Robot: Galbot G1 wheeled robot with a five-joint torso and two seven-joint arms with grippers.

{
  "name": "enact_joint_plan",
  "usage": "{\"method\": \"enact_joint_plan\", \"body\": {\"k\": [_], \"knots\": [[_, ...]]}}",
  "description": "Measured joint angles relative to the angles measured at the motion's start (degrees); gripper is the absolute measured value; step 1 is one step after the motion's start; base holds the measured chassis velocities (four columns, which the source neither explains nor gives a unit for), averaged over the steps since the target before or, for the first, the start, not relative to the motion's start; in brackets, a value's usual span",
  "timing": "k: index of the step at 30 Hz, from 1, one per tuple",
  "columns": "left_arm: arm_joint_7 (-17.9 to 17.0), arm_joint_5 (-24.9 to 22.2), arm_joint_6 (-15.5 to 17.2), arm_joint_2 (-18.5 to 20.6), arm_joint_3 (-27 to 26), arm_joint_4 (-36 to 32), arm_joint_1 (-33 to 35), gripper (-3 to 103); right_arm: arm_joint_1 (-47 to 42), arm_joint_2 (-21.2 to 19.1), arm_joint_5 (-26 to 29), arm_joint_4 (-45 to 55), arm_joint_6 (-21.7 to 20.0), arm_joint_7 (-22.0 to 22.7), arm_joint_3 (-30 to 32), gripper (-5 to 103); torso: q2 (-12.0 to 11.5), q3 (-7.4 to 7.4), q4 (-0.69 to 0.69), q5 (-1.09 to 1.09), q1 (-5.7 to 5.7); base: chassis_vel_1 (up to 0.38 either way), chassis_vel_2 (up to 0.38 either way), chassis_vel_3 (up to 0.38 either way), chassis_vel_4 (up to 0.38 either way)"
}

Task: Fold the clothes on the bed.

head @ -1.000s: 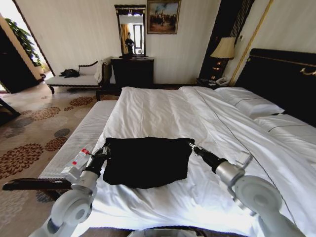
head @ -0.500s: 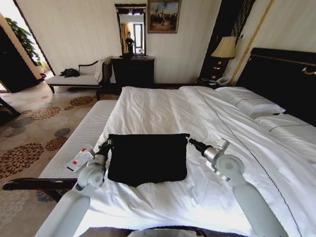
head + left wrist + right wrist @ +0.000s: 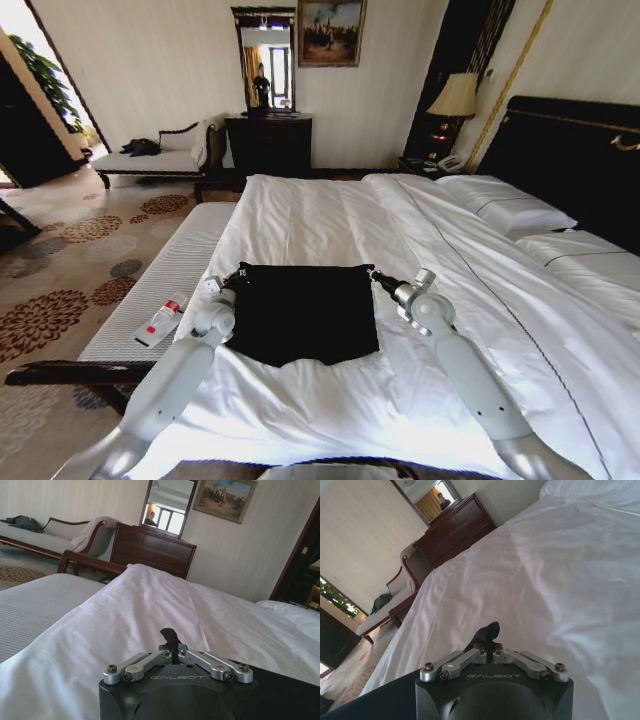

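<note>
The black T-shirt (image 3: 303, 312) was being lowered onto the near part of the bed (image 3: 330, 215), onto the white duvet, already reduced to a compact, roughly square packet; no sleeves or lettering were visible. Its far edge was straight and taut between the two grippers, the near edge slightly uneven.

Left gripper (image 3: 237, 275) was at the far left corner of the packet, fingers pressed together on a tuft of black cloth (image 3: 170, 637). Right gripper (image 3: 375, 277) was at the far right corner, fingers likewise clamped on a black fold (image 3: 487, 632). Both arms were stretched forward over the bed.

Judgement: the folding looked well advanced, probably a late fold with the far edge being laid down. Remaining: release of both corners, perhaps some smoothing.

Materials: shirt matte, soft cotton, limp, with little sheen. Duvet smooth white fabric with shallow creases and a thin dark piping line towards the pillows (image 3: 505, 212). A pale ribbed bench (image 3: 150, 290) stood along the bed's left side, carrying a small white-and-red object (image 3: 160, 320).
</note>
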Motion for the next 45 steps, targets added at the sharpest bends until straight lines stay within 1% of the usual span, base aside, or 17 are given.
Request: {"method": "enact_joint_plan", "body": {"k": [1, 5, 6, 10, 14, 19, 24, 26, 27, 29, 30, 32, 33, 36, 39, 42, 45], "knots": [[0.0, 0.0, 0.0, 0.0, 0.0, 0.0, 0.0, 0, 0.0, 0.0, 0.0, 0.0, 0.0, 0.0, 0.0, 1, 0.0, 0.0, 0.0, 0.0, 0.0, 0.0, 0.0, 0.0, 0.0], [1.17, 0.32, -0.52, -2.39, 3.25, 7.89, -5.94, 0, 3.91, 1.81, -1.06, -6.16, 1.07, -0.21, -1.06, 1, 0.0, 0.0, 0.0, 0.01, 0.01, 0.0, 0.0, 0.0, 0.0], [1.17, 0.32, -0.52, -2.39, 3.25, 7.89, -5.94, 0, 3.91, 1.81, -1.06, -6.16, 1.07, -0.21, -1.06, 1, 0.0, 0.0, 0.0, 0.01, 0.01, 0.0, 0.0, 0.0, 0.0], [2.06, 1.3, -1.17, -3.96, 4.8, 12.76, -8.11, 0, 5.32, 3.53, -2.07, -9.43, 1.96, -0.72, -1.32, 1, 0.0, 0.0, 0.01, 0.0, 0.0, 0.0, 0.0, 0.0, 0.0], [2.33, 1.73, -1.51, -4.58, 4.97, 13.02, -7.94, 0, 4.9, 3.72, -2.02, -9.67, 1.96, -1.47, -1.13, 1, 0.0, 0.0, 0.01, -0.01, 0.01, 0.0, 0.0, 0.0, 0.0], [2.34, 2.31, -1.76, -4.83, 4.08, 11.7, -6.22, 0, 3.73, 4.32, -2.77, -9.06, 2.29, -1.63, -0.72, 1, 0.01, -0.01, 0.0, 0.0, -0.02, 0.0, 0.0, 0.0, 0.0], [2.87, 2.73, -2.34, -4.32, 2.97, 8.71, -4.12, 0, 1.02, 3.84, -5.37, -6.24, 3.38, -1.74, -0.73, 1, 0.01, -0.01, 0.0, -0.01, 0.0, 0.0, 0.0, 0.0, 0.0], [3.2, 2.77, -2.52, -3.64, 1.72, 5.03, -1.55, 0, -1.86, 3.46, -7.92, -3.02, 4.04, -2.04, -0.98, 1, 0.01, -0.01, -0.01, 0.0, -0.01, 0.0, 0.0, 0.0, 0.0], [3.2, 2.77, -2.52, -3.64, 1.72, 5.03, -1.55, 0, -1.86, 3.46, -7.92, -3.02, 4.04, -2.04, -0.98, 1, 0.01, -0.01, -0.01, 0.0, -0.01, 0.0, 0.0, 0.0, 0.0], [3.35, 2.82, -2.65, -3.1, 0.67, 2.66, 0.83, 0, -3.86, 3.32, -10.16, -1.27, 4.62, -2.48, -0.98, 1, 0.02, -0.01, -0.02, 0.0, -0.02, 0.0, 0.0, 0.0, 0.0], [3.74, 3.06, -2.89, -2.72, -0.32, 1.2, 2.76, 0, -5.25, 3.09, -11.33, -0.3, 5.0, -2.72, -0.77, 1, 0.02, -0.02, 0.0, 0.0, -0.02, 0.0, 0.0, 0.0, 0.0], [4.85, 4.13, -3.56, -2.19, -1.51, -0.19, 5.28, 0, -7.01, 2.56, -11.73, 1.01, 5.27, -2.87, -0.34, 1, 0.02, -0.02, 0.0, 0.0, -0.02, 0.0, 0.0, 0.0, 0.0], [4.85, 4.13, -3.56, -2.19, -1.51, -0.19, 5.28, 0, -7.01, 2.56, -11.73, 1.01, 5.27, -2.87, -0.34, 1, 0.02, -0.02, 0.0, 0.0, -0.02, 0.0, 0.0, 0.0, 0.0], [6.47, 5.64, -4.29, -1.47, -3.88, -3.28, 10.84, 0, -10.26, 1.72, -11.9, 4.7, 5.76, -2.9, 0.77, 1, 0.02, -0.02, 0.01, -0.01, -0.02, 0.0, 0.0, 0.0, 0.0], [6.74, 6.01, -4.47, -1.41, -4.88, -4.5, 12.83, 0, -11.5, 1.54, -12.22, 6.33, 5.89, -2.9, 1.13, 1, 0.02, -0.02, 0.0, 0.0, -0.02, 0.0, 0.0, 0.0, 0.0], [7.2, 6.6, -4.81, -1.4, -7.39, -7.32, 16.88, 0, -15.24, 0.71, -13.28, 10.88, 6.24, -3.01, 2.27, 1, 0.02, -0.02, 0.01, 0.0, -0.02, 0.0, 0.0, 0.0, 0.0], [7.34, 6.81, -4.94, -1.23, -8.09, -8.46, 18.32, 0, -16.98, 0.46, -13.81, 12.52, 6.38, -3.27, 2.88, 1, 0.02, -0.02, 0.0, -0.01, -0.02, 0.0, 0.0, 0.0, 0.0]]}}
